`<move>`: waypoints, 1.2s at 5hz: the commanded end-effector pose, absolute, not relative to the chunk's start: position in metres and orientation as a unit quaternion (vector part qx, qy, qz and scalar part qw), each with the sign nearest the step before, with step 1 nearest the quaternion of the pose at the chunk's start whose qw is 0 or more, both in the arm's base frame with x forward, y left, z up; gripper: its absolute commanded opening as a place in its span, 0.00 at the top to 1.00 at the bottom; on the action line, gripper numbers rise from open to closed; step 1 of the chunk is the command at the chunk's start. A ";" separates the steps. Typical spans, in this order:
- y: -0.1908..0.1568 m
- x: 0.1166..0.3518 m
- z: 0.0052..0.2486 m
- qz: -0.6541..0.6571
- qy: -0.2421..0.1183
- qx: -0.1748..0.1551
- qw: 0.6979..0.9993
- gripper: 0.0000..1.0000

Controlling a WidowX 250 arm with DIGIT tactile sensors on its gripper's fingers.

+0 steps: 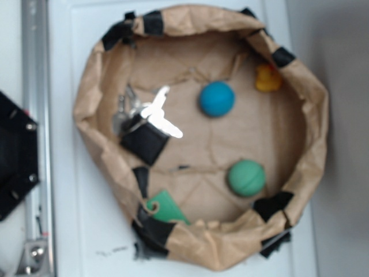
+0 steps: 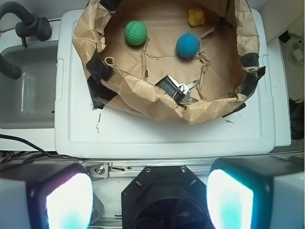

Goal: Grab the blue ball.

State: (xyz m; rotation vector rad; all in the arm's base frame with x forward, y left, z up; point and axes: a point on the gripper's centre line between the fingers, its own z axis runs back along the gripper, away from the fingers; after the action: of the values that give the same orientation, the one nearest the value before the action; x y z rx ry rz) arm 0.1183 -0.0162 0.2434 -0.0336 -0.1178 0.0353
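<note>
ball [image 1: 217, 98] in paper basin [image 1: 92, 86], duck [image 1: 267, 79] nearby

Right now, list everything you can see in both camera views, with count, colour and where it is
blue ball: one, teal-blue, inside the paper basin, upper middle in the exterior view
green ball: one, green, inside the basin, apart from the blue ball
rubber duck: one, yellow, against the basin wall
keys with black fob: one bunch, silver and black, on the basin floor
green tag: one, green, at the basin rim
paper basin: one, brown with black tape patches, on the white lid
white lid: one, white, under the basin
sink: one, grey, beside the lid in the wrist view
tool: one, fingers lit bright, well back from the basin, open
</note>
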 end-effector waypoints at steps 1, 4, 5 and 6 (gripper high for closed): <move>-0.016 0.118 0.243 0.018 -0.059 -0.017 0.998 0.00; 0.043 0.257 0.140 0.025 -0.100 -0.014 0.995 0.00; 0.060 0.256 0.095 0.022 -0.049 -0.001 0.999 0.00; 0.081 0.233 0.062 0.016 -0.007 0.014 1.000 0.00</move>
State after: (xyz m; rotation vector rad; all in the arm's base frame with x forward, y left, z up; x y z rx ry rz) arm 0.2328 0.0747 0.0558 0.0118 0.0130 0.0306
